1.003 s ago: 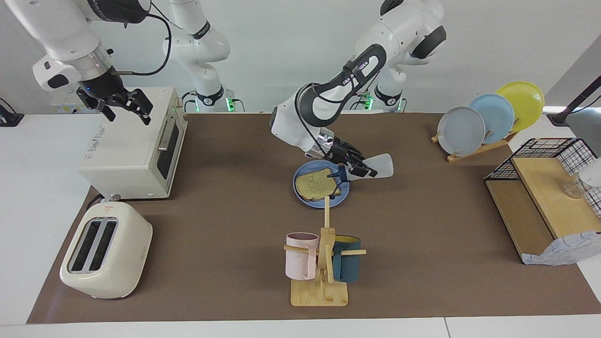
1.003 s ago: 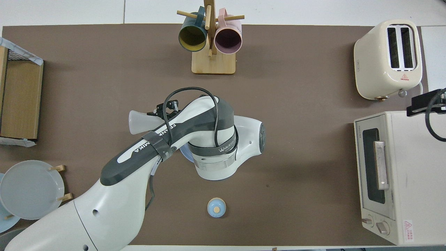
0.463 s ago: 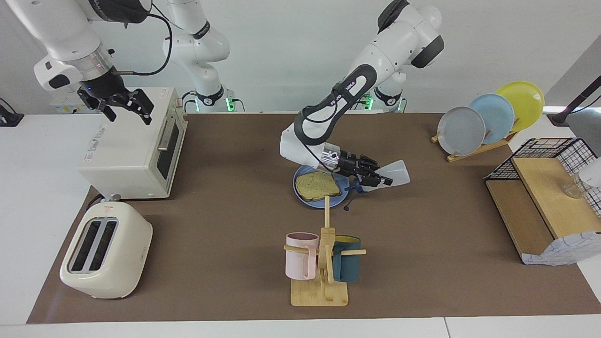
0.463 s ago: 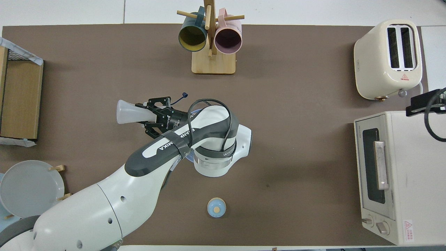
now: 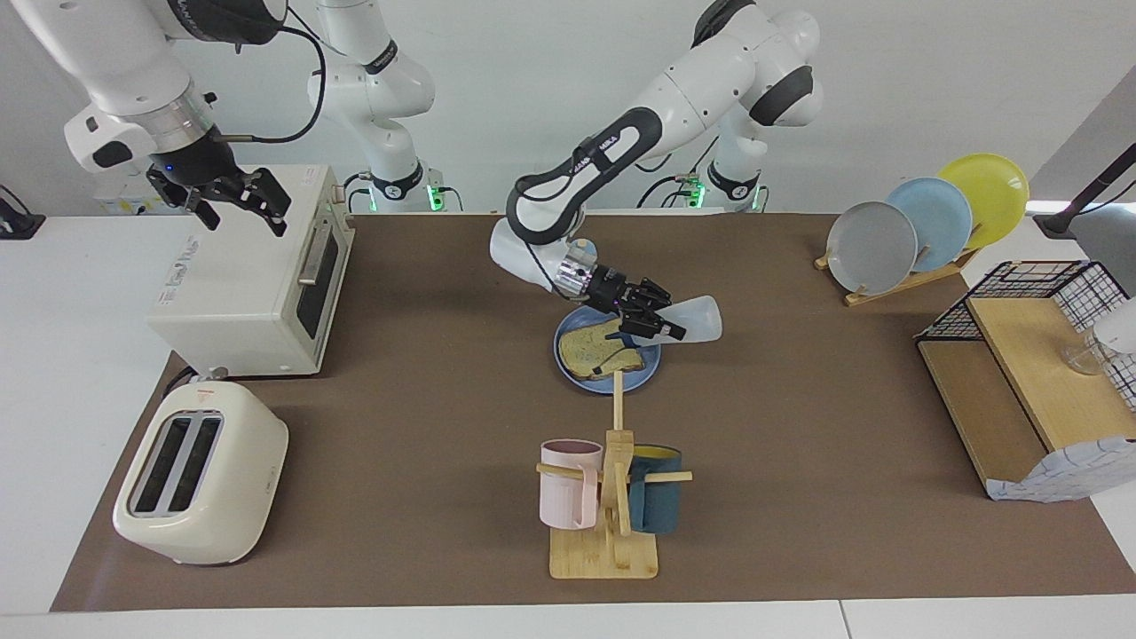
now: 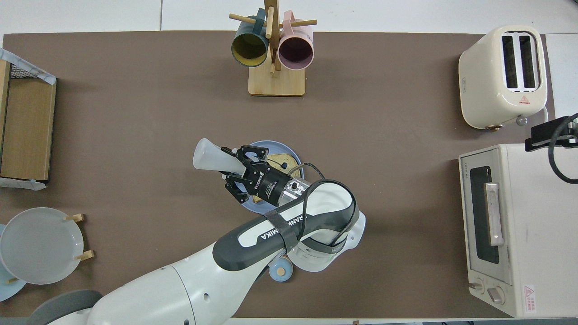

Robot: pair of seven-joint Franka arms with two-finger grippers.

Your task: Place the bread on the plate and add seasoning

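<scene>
The bread lies flat on the blue plate in the middle of the table. My left gripper hangs low over the plate and is shut on the seasoning bottle. The bottle lies almost level. Its whitish base sticks out past the plate toward the left arm's end of the table, and its capped end points at the bread, mostly hidden by the gripper. My right gripper waits open over the toaster oven, holding nothing.
A wooden mug rack with a pink and a teal mug stands farther from the robots than the plate. A cream toaster sits beside the toaster oven. An upright plate rack and a wooden shelf occupy the left arm's end. A small blue bell peeks from under the left arm.
My left gripper swung the bottle out past the plate's edge toward the left arm's end, then back over the bread. The right arm has not moved.
</scene>
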